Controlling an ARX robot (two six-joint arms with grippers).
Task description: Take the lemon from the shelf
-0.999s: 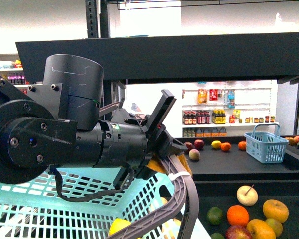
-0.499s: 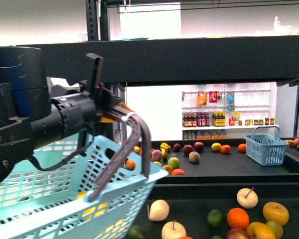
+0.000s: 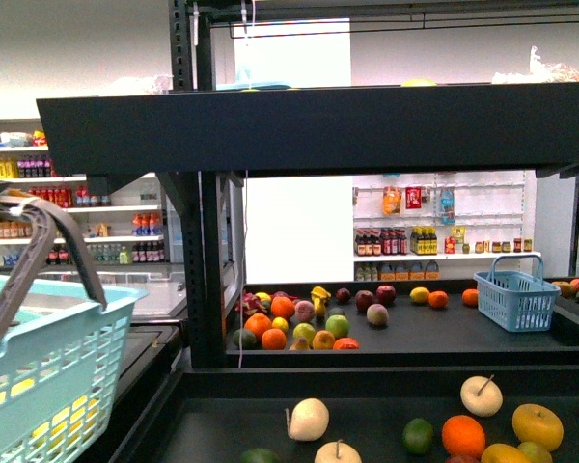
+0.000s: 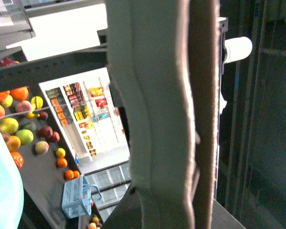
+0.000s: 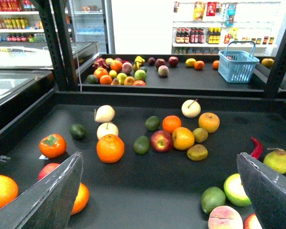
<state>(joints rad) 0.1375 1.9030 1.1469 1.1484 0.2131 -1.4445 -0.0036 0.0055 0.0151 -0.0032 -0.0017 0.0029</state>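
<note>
The shelf (image 3: 318, 130) is big & black, w/ fruit on its dark trays. A blue basket (image 3: 514, 286) sits on the back tray. The lemon (image 3: 420, 294) looks to be the small yellow fruit on that same tray, near the blue basket's left side. It touches a small orange (image 3: 438, 298) that lies between it & the blue basket. From the right wrist cam the lemon (image 5: 190, 62) is also left of the blue basket (image 5: 237, 66).

The right hand (image 5: 158, 157) is wide open w/ nothing in it. Its two dark fingers (image 5: 52, 193) hang over the front tray, well apart from the blue basket.

A teal basket (image 3: 48, 371) hangs far left of the blue basket, handle (image 3: 43, 256) up. Yellow bits show thru its wall; can't tell what they are. In the left wrist cam the handle (image 4: 155, 119) fills the pic. The left hand grips the handle.
</note>
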